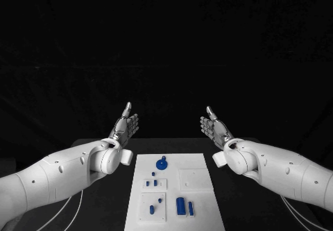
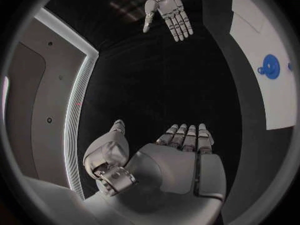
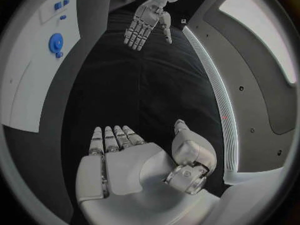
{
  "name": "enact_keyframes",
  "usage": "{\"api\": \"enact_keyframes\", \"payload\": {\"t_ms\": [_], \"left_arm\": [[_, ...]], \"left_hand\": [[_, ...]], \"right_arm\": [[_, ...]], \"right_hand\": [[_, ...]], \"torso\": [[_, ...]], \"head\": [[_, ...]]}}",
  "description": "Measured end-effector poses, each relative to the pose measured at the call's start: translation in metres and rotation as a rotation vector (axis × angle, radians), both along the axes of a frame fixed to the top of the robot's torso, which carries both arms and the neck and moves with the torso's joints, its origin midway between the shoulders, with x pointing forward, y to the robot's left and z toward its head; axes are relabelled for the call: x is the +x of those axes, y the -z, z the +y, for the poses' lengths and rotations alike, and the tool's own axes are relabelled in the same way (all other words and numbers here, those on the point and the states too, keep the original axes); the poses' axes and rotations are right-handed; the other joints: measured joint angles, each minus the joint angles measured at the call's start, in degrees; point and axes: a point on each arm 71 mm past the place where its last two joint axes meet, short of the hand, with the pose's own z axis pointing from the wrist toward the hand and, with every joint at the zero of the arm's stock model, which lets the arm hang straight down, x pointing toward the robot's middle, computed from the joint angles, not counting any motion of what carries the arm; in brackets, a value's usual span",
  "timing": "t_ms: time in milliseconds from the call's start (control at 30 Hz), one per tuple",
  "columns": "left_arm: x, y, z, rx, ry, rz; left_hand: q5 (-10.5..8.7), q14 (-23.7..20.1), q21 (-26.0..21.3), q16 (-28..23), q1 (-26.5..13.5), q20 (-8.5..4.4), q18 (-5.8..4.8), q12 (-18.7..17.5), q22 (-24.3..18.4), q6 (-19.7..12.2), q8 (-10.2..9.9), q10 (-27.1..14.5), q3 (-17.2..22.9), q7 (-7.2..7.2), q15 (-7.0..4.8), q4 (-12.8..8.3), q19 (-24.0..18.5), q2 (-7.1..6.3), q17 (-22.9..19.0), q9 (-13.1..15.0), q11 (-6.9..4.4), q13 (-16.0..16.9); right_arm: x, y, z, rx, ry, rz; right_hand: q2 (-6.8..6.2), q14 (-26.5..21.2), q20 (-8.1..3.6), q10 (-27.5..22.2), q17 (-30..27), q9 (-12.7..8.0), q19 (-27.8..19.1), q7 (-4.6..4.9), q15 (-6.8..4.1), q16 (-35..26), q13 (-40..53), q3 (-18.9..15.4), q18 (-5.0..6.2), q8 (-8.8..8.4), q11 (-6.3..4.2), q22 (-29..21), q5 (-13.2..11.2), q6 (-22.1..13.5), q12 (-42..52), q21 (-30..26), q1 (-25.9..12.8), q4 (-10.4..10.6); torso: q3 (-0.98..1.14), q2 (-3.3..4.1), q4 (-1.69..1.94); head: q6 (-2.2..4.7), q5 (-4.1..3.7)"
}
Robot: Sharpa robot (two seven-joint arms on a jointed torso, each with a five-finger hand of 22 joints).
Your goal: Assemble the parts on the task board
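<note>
Both hands, left [image 1: 125,126] and right [image 1: 216,127], hover spread and empty beyond the board [image 1: 173,192], where blue parts [image 1: 161,164] lie scattered or seated, fitting either pre-assembly or finished work, so no next move is settled.

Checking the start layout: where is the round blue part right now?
In the head view the round blue part lies on the task board at its far left end, between the two raised hands and touched by neither.
</note>
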Motion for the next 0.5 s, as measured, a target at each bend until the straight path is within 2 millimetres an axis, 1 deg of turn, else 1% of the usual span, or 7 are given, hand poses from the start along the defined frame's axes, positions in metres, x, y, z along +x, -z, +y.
{"api": "enact_keyframes", "payload": {"t_ms": [67, 133, 167, 267, 300, 367, 500], "left_arm": [[-0.012, 0.002, -0.006, -0.013, -0.011, -0.002], [-0.024, 0.002, -0.013, -0.027, -0.027, -0.008], [-0.03, 0.001, -0.016, -0.033, -0.034, -0.012], [-0.046, -0.001, -0.025, -0.045, -0.064, -0.026], [-0.051, -0.002, -0.027, -0.048, -0.078, -0.032], [-0.057, -0.004, -0.029, -0.049, -0.1, -0.041], [-0.067, -0.006, -0.03, -0.045, -0.144, -0.056]], "left_hand": [[-0.08, -0.61, -0.49, -0.11, -1.13, 0.16, -0.01, -0.02, -3.01, -0.66, -0.36, -1.09, -0.43, -0.21, -0.26, 0.33, -0.44, 0.12, -0.48, -0.49, -0.09, -0.03], [-0.08, -1.17, -0.53, -0.44, -1.78, -0.09, -0.01, -0.02, -4.81, -1.01, -0.46, -1.64, -0.75, -0.2, -0.24, 0.44, -0.7, 0.2, -0.79, -0.76, -0.25, -0.11], [-0.08, -1.25, -0.82, -0.44, -1.78, 0.11, 0.0, -0.02, -5.79, -1.13, -0.48, -1.92, -0.77, -0.32, -0.32, 0.46, -0.9, 0.21, -0.94, -0.9, -0.31, -0.14], [-0.08, -1.71, -0.94, -0.55, -2.43, -0.1, 0.0, -0.02, -7.29, -1.51, -0.84, -2.28, -1.0, -0.3, -0.34, 0.69, -1.11, 0.26, -1.19, -1.15, -0.27, -0.17], [-0.29, -2.19, -1.22, -0.8, -3.08, -0.08, 0.0, -0.02, -8.74, -1.99, -1.03, -2.94, -1.4, -0.35, -0.4, 0.73, -1.54, 0.3, -1.38, -1.33, -0.32, -0.2], [-0.37, -2.42, -1.38, -0.9, -3.37, -0.09, 0.0, -0.02, -9.67, -2.23, -1.11, -3.21, -1.62, -0.4, -0.45, 0.83, -1.72, 0.43, -1.55, -1.43, -0.39, -0.24], [-0.36, -2.42, -1.38, -0.9, -3.37, -0.09, 0.01, -0.02, -9.85, -2.23, -1.11, -3.21, -1.62, -0.4, -0.45, 0.83, -1.72, 0.44, -1.57, -1.48, -0.39, -0.26]], "right_arm": [[-0.01, -0.003, 0.007, 0.027, 0.009, -0.012], [-0.021, -0.006, 0.014, 0.056, 0.026, -0.026], [-0.025, -0.008, 0.017, 0.067, 0.035, -0.031], [-0.042, -0.014, 0.024, 0.103, 0.071, -0.049], [-0.047, -0.016, 0.026, 0.114, 0.087, -0.055], [-0.055, -0.019, 0.029, 0.128, 0.113, -0.064], [-0.067, -0.024, 0.032, 0.144, 0.167, -0.079]], "right_hand": [[0.01, -0.82, -0.17, -1.02, -0.59, -0.68, -0.56, -0.15, -0.2, -0.29, -0.34, -0.55, -0.84, -0.05, -0.18, -1.12, -0.19, -0.83, -0.04, -0.23, -0.97, 0.38], [0.13, -2.3, -0.47, -2.74, -1.55, -1.82, -1.67, -0.44, -0.44, -0.9, -0.88, -1.51, -0.84, -0.52, -0.42, -3.06, -0.63, -2.43, -0.35, -1.12, -2.8, 0.87], [0.09, -2.55, -0.57, -3.06, -1.71, -2.06, -1.77, -0.53, -0.52, -1.0, -0.97, -1.64, -0.86, -0.57, -0.41, -3.47, -0.65, -2.73, -0.46, -1.23, -2.97, 1.0], [0.14, -2.56, -0.57, -3.14, -1.79, -2.15, -1.77, -0.53, -0.51, -1.0, -1.01, -1.64, -0.85, -0.57, -0.5, -3.6, -0.65, -2.74, -0.46, -1.24, -3.03, 1.0], [0.14, -2.57, -0.57, -3.14, -1.81, -2.16, -1.77, -0.53, -0.51, -1.0, -1.03, -1.64, -0.85, -0.57, -0.5, -3.63, -0.65, -2.74, -0.46, -1.24, -3.03, 1.0], [0.14, -2.57, -0.57, -3.14, -1.84, -2.18, -1.76, -0.53, -0.51, -1.0, -1.04, -1.64, -0.85, -0.57, -0.5, -3.65, -0.65, -2.74, -0.46, -1.24, -3.03, 1.0], [0.14, -2.57, -0.57, -3.14, -1.87, -2.18, -1.76, -0.53, -0.51, -1.0, -1.05, -1.64, -0.85, -0.57, -0.5, -3.67, -0.65, -2.74, -0.46, -1.24, -3.03, 1.0]], "torso": [[0.03, -0.08, -0.14], [0.03, -0.11, -0.23], [0.03, -0.13, -0.27], [0.04, -0.17, -0.32], [0.04, -0.17, -0.33], [0.05, -0.18, -0.36], [0.05, -0.18, -0.36]], "head": [[0.01, 0.01], [0.01, 0.02], [0.01, 0.02], [0.01, 0.02], [0.01, 0.02], [0.01, 0.02], [0.01, 0.02]]}}
